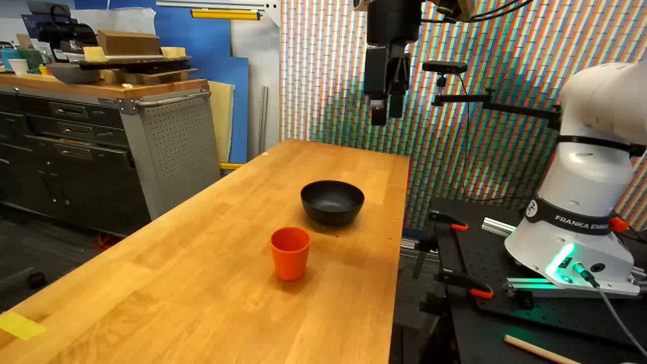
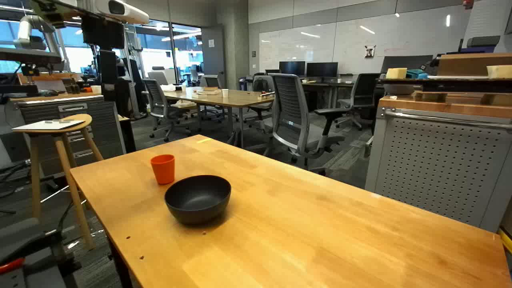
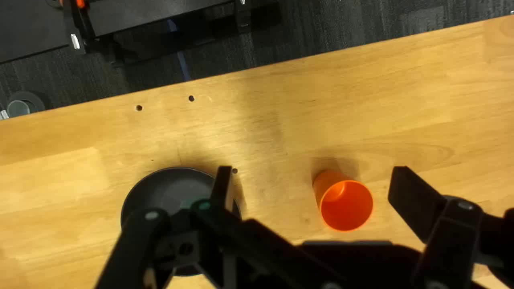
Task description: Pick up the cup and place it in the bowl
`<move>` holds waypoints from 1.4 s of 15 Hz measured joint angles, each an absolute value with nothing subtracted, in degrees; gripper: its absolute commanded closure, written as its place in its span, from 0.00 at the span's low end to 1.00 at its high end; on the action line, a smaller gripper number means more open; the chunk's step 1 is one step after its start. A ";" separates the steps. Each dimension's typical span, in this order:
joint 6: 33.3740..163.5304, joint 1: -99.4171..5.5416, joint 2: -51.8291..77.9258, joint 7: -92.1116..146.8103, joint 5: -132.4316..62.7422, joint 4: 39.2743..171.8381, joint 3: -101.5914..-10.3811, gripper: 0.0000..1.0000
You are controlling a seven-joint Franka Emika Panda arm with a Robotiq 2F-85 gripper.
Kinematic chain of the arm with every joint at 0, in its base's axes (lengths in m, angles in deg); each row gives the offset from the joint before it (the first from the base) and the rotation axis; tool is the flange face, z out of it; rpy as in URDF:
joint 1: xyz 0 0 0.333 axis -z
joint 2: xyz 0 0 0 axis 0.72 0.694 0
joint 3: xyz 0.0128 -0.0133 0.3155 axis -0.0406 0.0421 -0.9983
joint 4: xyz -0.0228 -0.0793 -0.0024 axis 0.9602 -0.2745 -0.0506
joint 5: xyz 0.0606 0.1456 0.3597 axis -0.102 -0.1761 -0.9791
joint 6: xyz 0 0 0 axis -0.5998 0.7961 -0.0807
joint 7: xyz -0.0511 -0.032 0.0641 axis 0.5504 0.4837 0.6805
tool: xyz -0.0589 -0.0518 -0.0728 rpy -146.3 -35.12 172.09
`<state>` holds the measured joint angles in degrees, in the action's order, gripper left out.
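The orange-red cup stands upright and empty on the wooden table. It also shows in an exterior view and in the wrist view. The black bowl stands upright close to the cup, apart from it, and looks empty in both exterior views. In the wrist view the bowl is partly hidden behind a finger. My gripper is high above the table, pointing down. In the wrist view the gripper is wide open, with the cup showing between its fingers, well below them. It holds nothing.
The robot base stands on a black bench beside the table. A grey cabinet, an office chair and a wooden stool stand around the table. A camera on an arm is near the gripper in an exterior view.
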<state>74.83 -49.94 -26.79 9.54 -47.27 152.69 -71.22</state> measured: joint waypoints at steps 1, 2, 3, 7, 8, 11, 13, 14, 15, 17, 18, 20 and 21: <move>74.87 -49.94 -26.80 9.54 -47.27 152.54 -71.23 0.00; 74.88 -49.94 -26.84 9.54 -47.27 152.32 -71.23 0.00; 74.88 -49.94 -26.87 9.54 -47.27 152.18 -71.22 0.00; 74.87 -49.94 -26.38 9.42 -46.76 152.23 -71.23 0.00; 75.07 -49.93 -25.58 8.86 -46.03 152.23 -71.30 0.00; 78.45 -49.91 -20.39 6.69 -43.53 151.93 -71.84 0.00; 81.99 -49.94 -14.93 5.62 -42.54 150.94 -72.22 0.00; 83.63 -50.05 -12.00 5.24 -42.32 150.12 -72.35 0.00; 85.19 -50.31 -9.01 5.03 -42.29 149.09 -72.37 0.00; 87.55 -51.06 -3.66 4.90 -42.29 146.85 -72.36 0.00; 88.29 -51.51 -1.30 4.89 -42.30 145.70 -72.35 0.00; 89.78 -52.51 2.84 4.70 -42.33 143.56 -72.26 0.00; 91.03 -53.11 4.54 4.18 -42.28 142.70 -72.12 0.00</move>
